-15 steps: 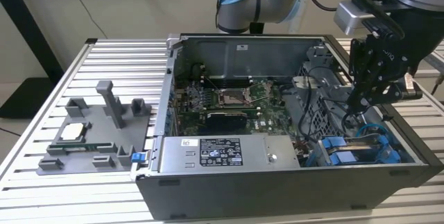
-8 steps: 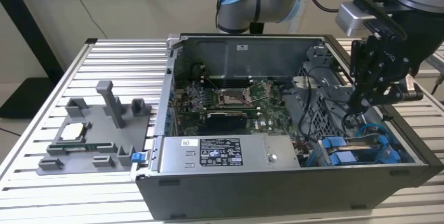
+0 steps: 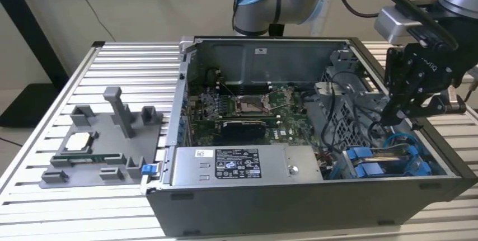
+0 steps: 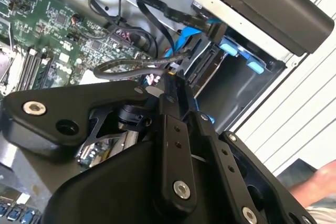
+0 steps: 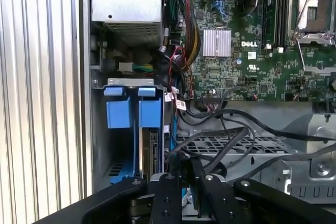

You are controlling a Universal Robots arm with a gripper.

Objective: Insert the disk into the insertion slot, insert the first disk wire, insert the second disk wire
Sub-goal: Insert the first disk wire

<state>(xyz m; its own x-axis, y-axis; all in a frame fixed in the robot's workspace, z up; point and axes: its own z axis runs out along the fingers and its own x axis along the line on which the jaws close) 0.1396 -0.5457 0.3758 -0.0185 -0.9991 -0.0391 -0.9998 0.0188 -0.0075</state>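
The gripper (image 3: 390, 119), fingers drawn narrow beside a black cable (image 4: 126, 66), is hovering just above the insertion slot (image 5: 100, 140); the disk (image 5: 153, 156) is sitting upright inside that slot

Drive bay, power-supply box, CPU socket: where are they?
Drive bay (image 5: 131, 82), first wrist view, grey metal rim.
Power-supply box (image 3: 272, 160), exterior view, bare grey top.
CPU socket (image 3: 249, 105), exterior view, its middle.

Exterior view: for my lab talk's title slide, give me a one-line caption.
Gripper over the blue-fitted insertion slot inside an open computer case on a slatted table.
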